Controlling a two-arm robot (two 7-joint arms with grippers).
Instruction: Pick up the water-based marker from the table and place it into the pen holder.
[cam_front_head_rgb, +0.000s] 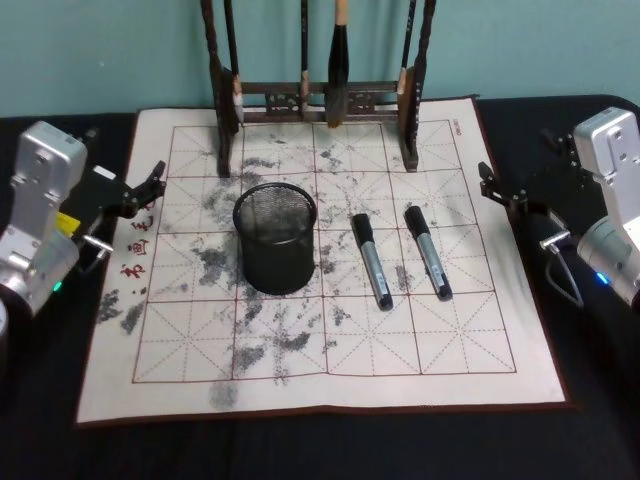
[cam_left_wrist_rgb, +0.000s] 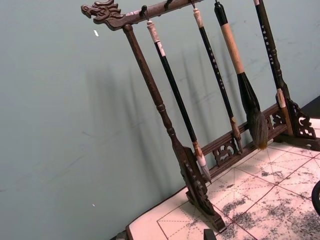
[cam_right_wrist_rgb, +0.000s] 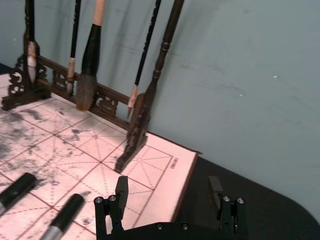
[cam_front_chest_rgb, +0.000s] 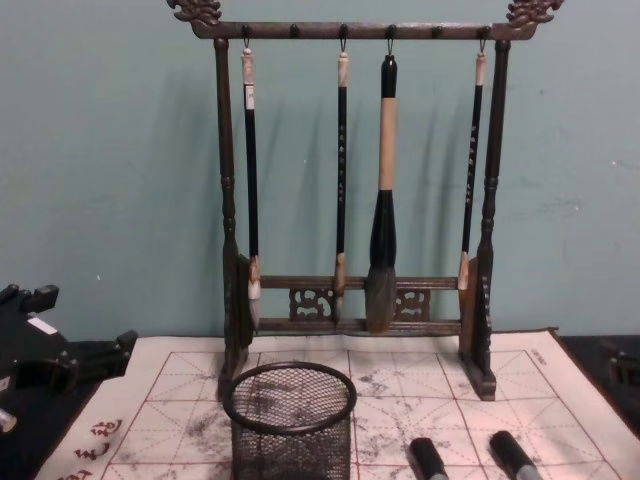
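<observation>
Table (cam_front_head_rgb: 600, 420) carried the mat (cam_front_head_rgb: 400, 380) between both grippers; rack (cam_front_head_rgb: 285, 98) stood out beyond the jaws; holder (cam_front_head_rgb: 275, 238) sat inward of the left gripper (cam_front_head_rgb: 155, 188), jaws wide and empty; marker (cam_front_head_rgb: 427, 252) and its twin (cam_front_head_rgb: 371, 260) lay inward of the right gripper (cam_right_wrist_rgb: 168, 192), jaws wide too. My guess was the marker's light, stiff, slick, prone to roll; I'd pinch mid-barrel, across it.

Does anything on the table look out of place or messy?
Nothing tipped or damaged. Grey ink smudges blotch the mat; the pen holder stands upright, two markers lie flat beside it, brushes hang straight on the rack.
</observation>
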